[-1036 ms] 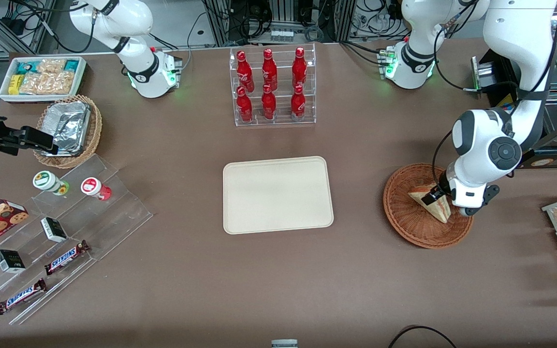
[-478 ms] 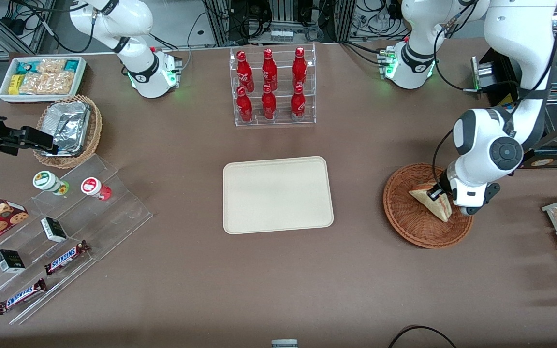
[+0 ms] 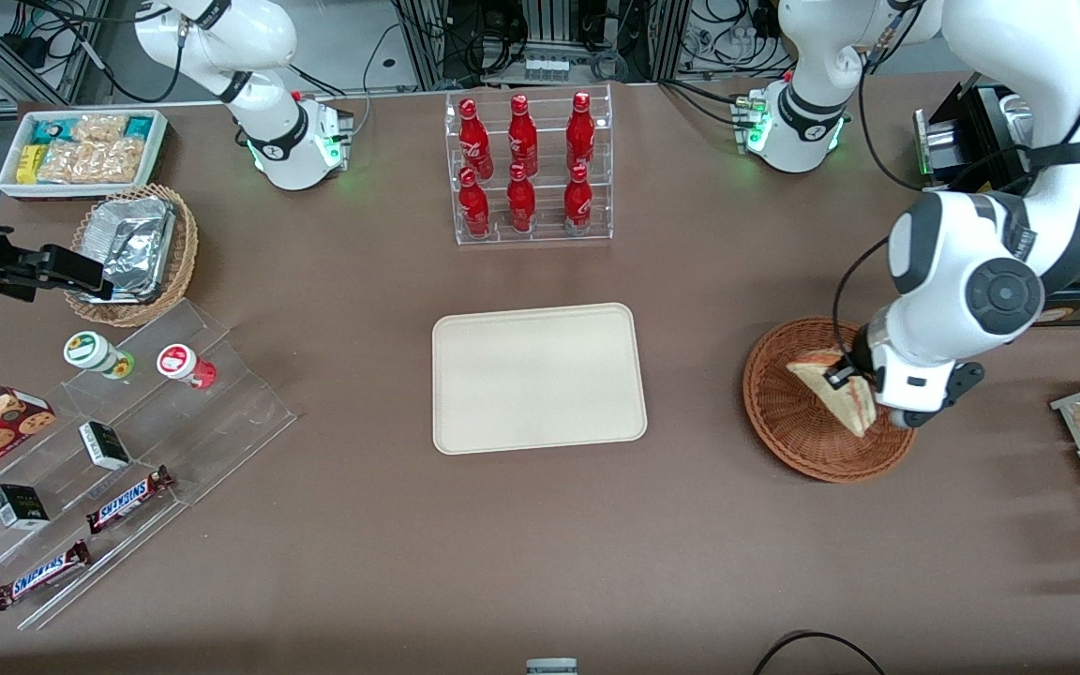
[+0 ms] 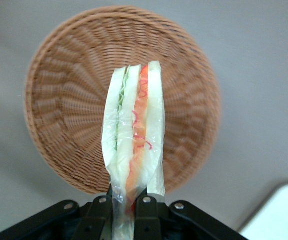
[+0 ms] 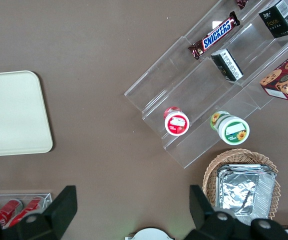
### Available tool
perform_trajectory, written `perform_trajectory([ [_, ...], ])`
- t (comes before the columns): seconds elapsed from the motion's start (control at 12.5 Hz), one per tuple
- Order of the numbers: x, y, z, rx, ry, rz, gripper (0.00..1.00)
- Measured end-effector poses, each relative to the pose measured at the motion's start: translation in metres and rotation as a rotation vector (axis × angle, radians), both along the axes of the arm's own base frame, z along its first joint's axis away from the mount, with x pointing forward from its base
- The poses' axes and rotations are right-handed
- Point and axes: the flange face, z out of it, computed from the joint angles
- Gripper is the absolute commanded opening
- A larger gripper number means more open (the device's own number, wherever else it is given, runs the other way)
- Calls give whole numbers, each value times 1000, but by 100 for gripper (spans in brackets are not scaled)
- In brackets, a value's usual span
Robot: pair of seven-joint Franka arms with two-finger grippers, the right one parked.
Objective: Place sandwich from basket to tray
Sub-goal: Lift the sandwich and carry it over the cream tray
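While it hangs above the basket [image 3: 798, 431], the end effector [image 4: 125, 210] is clamped on the sandwich [image 4: 134, 145].

1 sandwich [image 3: 833, 391], 1 tray [image 3: 537, 377], 2 baskets [image 3: 807, 427], 6 red bottles [image 3: 521, 159], 2 Snickers bars [image 3: 130, 499], 2 small cups [image 3: 97, 353].

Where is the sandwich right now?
The sandwich is clamped in the left arm's pincer, lifted above the basket, toward the working arm's end of the table from the tray.
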Motion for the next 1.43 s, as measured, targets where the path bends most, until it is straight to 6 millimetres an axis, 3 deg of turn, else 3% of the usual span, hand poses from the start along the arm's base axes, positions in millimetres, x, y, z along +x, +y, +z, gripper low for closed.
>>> perform_trajectory([
  [0.16,-6,-52,5,-4,-11,-86,0],
  [0.56,-34,-211,4,-46,-12,-303,0],
  [0.88,-46,-318,-28,-75,17,-420,0],
  [1.12,-48,-373,-57,-102,18,-441,0],
  [1.43,-53,-405,-84,-105,25,-476,0],
])
